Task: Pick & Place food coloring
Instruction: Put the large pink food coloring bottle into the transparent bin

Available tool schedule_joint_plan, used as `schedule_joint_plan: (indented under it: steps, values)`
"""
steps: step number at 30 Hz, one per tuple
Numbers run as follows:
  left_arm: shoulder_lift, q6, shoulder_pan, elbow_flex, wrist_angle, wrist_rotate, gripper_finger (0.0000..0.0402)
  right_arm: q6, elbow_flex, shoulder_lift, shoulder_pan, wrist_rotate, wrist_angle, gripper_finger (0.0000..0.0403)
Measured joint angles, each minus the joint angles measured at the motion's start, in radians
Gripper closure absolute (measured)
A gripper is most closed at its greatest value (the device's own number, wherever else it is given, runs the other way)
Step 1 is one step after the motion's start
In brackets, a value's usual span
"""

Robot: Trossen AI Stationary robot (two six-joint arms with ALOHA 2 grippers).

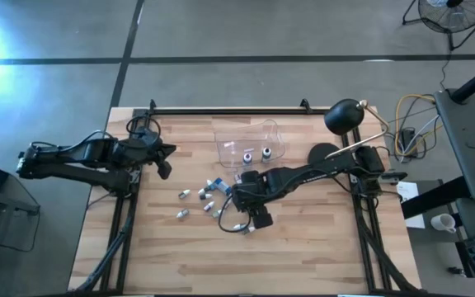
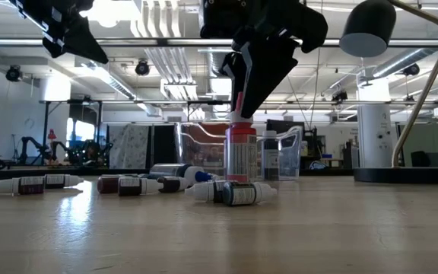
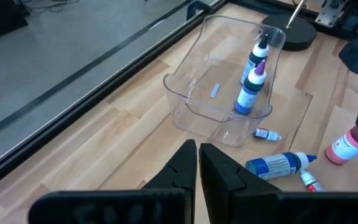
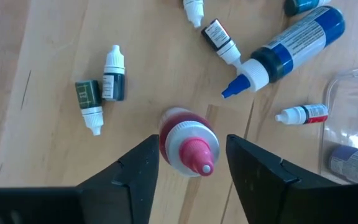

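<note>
Food coloring bottle [image 4: 188, 144], pink cap, stands upright on desk [image 4: 36, 93] — right hand [image 4: 188, 163] straddles it, fingers apart. Left hand [image 3: 197, 163] pressed together near tub [image 3: 191, 93].

Robotics lab: ceiling ducts [image 2: 166, 38], spare arms [image 2: 33, 144].

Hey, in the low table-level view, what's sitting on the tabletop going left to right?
Two small dropper bottles lying end to end → dark-labelled bottles lying down → upright pink-capped bottle under the right claw → black lamp base.
</note>
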Motion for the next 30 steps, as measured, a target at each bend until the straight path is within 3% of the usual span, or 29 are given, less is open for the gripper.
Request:
schedule_joint_plan:
  steps: [9,18,21,27,30]
  values:
    - [0.000,0.000,0.000,0.000,0.000,0.000,0.0402,0.015,0.000,0.000,-0.006,0.000,0.003,0.0306]
    - [0.000,0.000,0.000,0.000,0.000,-0.001,0.0402,0.151,0.056,-0.036,-0.062,0.060,-0.002,0.0307]
    - [0.000,0.000,0.000,0.000,0.001,-0.001,0.0402,0.178,0.151,-0.074,-0.094,0.152,-0.005,0.0307]
    - [0.000,0.000,0.000,0.000,0.002,-0.002,0.0402,0.279,0.377,-0.070,-0.205,0.460,-0.033,0.0307]
    - [0.000,0.000,0.000,0.000,0.002,-0.002,0.0402,0.359,0.447,-0.016,-0.292,0.443,-0.089,0.0307]
